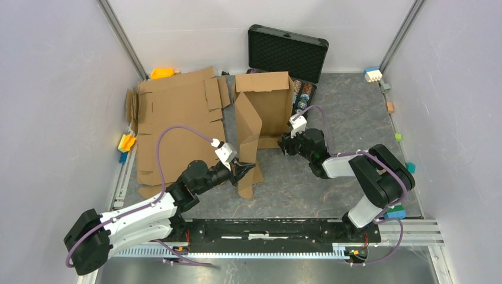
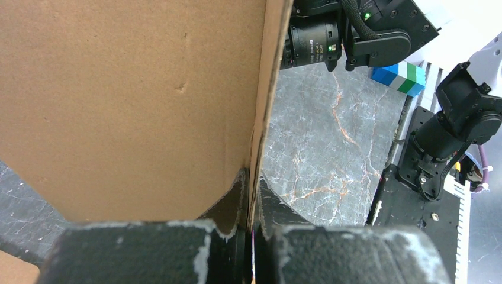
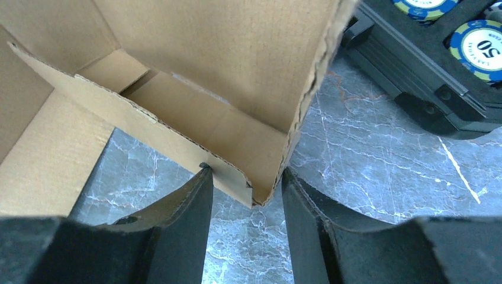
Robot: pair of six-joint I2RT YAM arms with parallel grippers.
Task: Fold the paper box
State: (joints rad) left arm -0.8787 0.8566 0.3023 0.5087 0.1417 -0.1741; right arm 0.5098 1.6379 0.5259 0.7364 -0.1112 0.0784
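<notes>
a: though only half raised, already standing: box point(image 1: 267, 102) at the middle of the table point(image 1: 349, 112), back wall up, top open. seen?

b: seen. one long side panel angled out toward 6 o'clock, up on its edge. clamped on that panel near its low end: left gripper point(image 1: 241, 171), reaching in from 7 o'clock of the box.

a: sure about the clamp?

b: sure. from the left wrist, both fingers point(image 2: 228, 201) pressed flat on the cardboard edge, no gap either side.

a: and the other side?

b: right gripper point(image 1: 286, 142) at 4 o'clock of the box, low at the near right corner. jaws apart, with that corner poking in between.

a: touching?

b: from the right wrist, left fingertip point(image 3: 198, 184) right against a flap's cut edge. other fingertip just beside the corner, contact hard to tell. not squeezed.

a: anything else about?

b: flat cardboard point(image 1: 177, 124) at 9 o'clock of the box, lying on the table, just beside it. case point(image 1: 288, 52) at 12 o'clock, lid up, just behind the box, with chips point(image 3: 480, 42) in its foam. along the walls: orange block point(image 1: 161, 73) at 11 o'clock, white and blue block point(image 1: 372, 74) at 1 o'clock, blue and green block point(image 1: 395, 211) at 4 o'clock, near the right arm's base.
</notes>
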